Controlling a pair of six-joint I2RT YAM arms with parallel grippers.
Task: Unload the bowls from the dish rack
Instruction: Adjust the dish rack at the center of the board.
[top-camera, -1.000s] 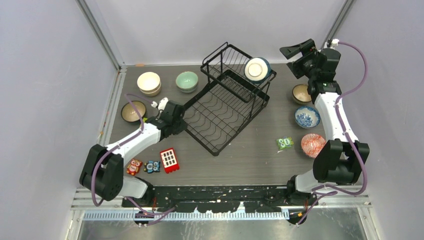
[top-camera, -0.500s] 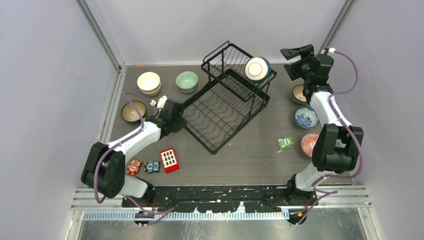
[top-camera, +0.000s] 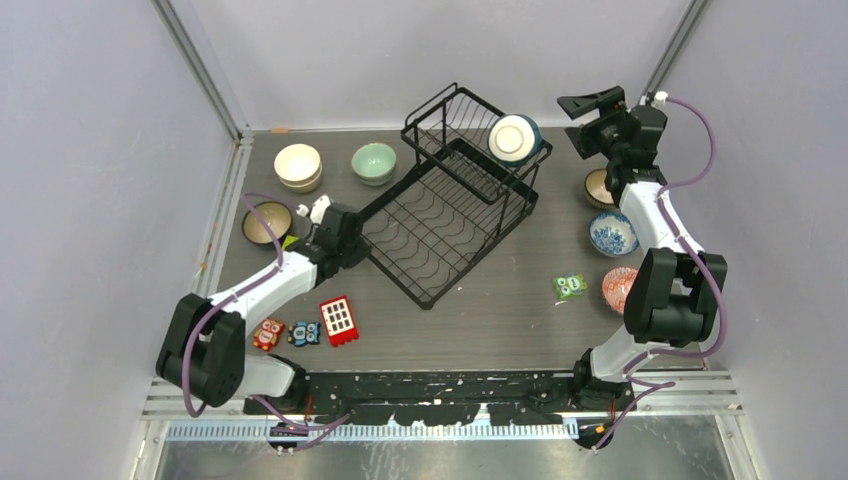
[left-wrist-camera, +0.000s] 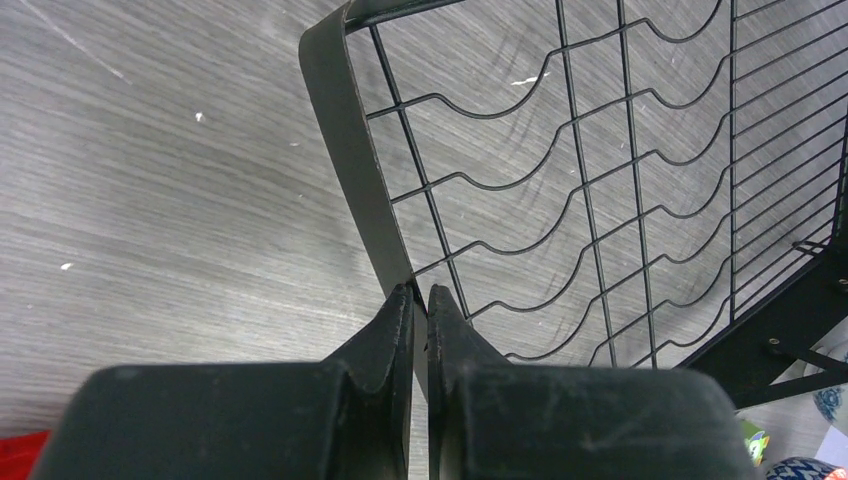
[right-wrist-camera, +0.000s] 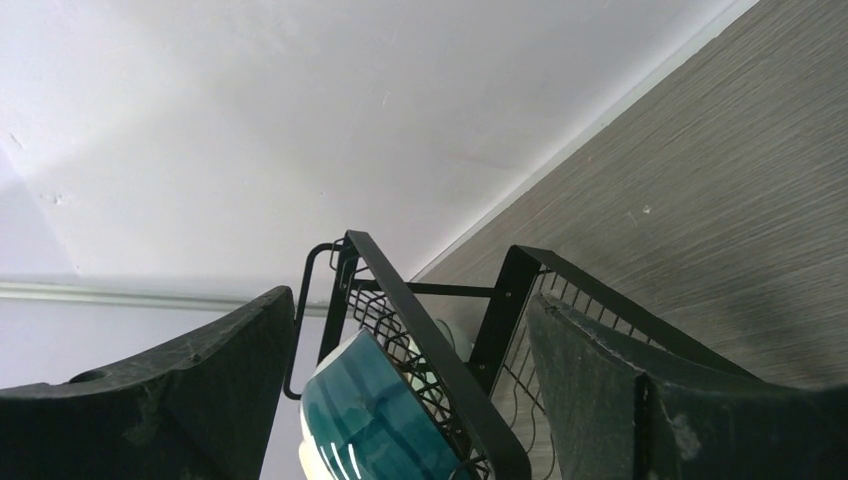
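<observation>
We find the left gripper (left-wrist-camera: 420, 295) clamped on the rim of the dish rack (left-wrist-camera: 345, 150). The right gripper (top-camera: 580, 120) stands wide apart near the teal bowl (top-camera: 515, 138) (tipped on edge, high in that rack).

A robot lab cell is showing: pale walls (top-camera: 100, 150) and metal posts (top-camera: 200, 70) are boxing in a grey table (top-camera: 500, 320), with a left arm (top-camera: 262, 285) and right arm (top-camera: 662, 225) sitting bolted to its rail (top-camera: 450, 385).

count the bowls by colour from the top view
cream bowl: 1 (may sit on another)
pale green bowl: 1
brown bowls: 2
dark teal bowl, in dish rack: 1
blue-and-white bowl: 1
red patterned bowl: 1
total: 7
</observation>
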